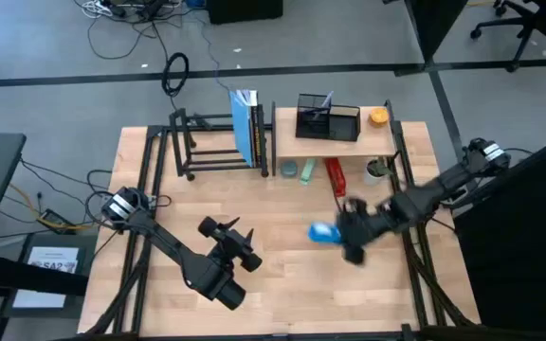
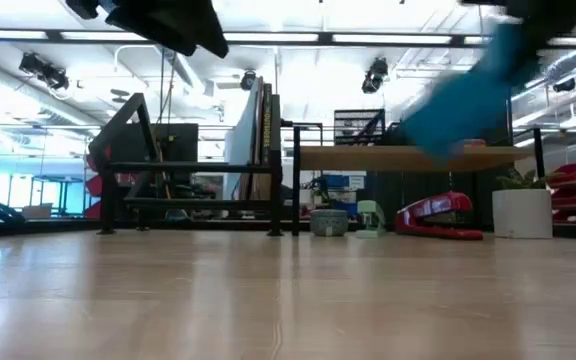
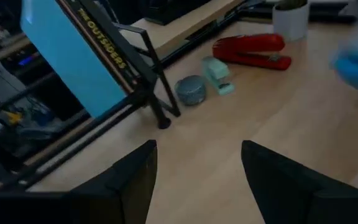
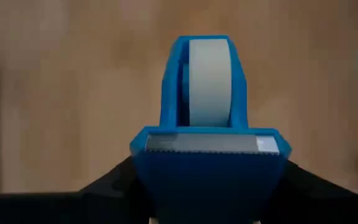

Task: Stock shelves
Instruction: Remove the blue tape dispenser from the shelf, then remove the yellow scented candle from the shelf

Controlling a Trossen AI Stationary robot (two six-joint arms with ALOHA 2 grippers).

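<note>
Book spine (image 3: 102,45) lettered "THE OUTSIDERS"

A light wooden table top (image 1: 282,284) is shown carrying two shelf units and small desk items along its far edge.

An open black metal-tube rack (image 1: 202,144) is set toward the far left corner, with upright blue-covered books (image 1: 245,125) leaned at its right end. A light wood-board shelf with black uprights (image 1: 335,144) is set toward the far right corner. Directly on the table below its board are placed a small round grey tin (image 1: 289,170), a pale green stapler (image 1: 308,170), a red stapler (image 1: 336,176) and a white pot with a plant (image 1: 376,170).
</note>
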